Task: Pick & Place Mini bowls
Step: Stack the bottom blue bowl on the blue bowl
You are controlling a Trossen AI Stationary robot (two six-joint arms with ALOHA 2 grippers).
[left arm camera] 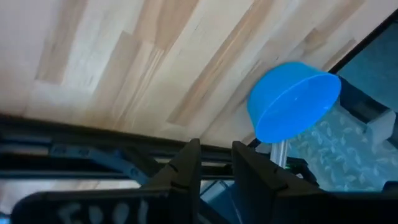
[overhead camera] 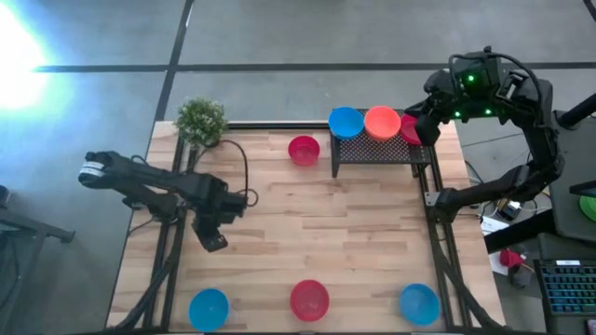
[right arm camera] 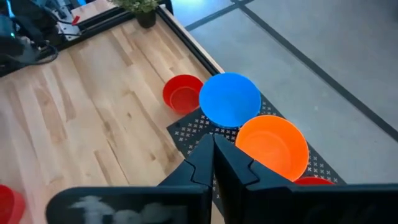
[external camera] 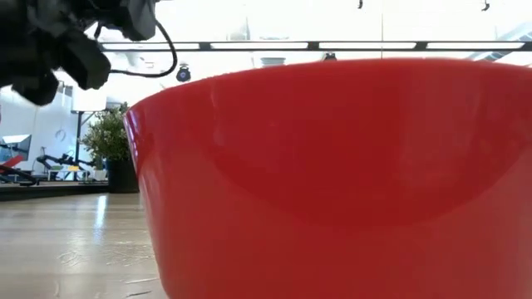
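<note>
robotics lab: framed wooden table [overhead camera: 307, 233], keyboard [overhead camera: 568, 288], concrete floor [overhead camera: 298, 37].

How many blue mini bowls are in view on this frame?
3. One blue bowl sits on the black rack at the table's far edge, one at the near left corner, one at the near right. More could be hidden in stacks.

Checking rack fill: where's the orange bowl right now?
High view: the orange bowl sits on the black perforated rack at the table's far edge, on the right arm's side, between a blue bowl and a red bowl, near the right claw.
</note>
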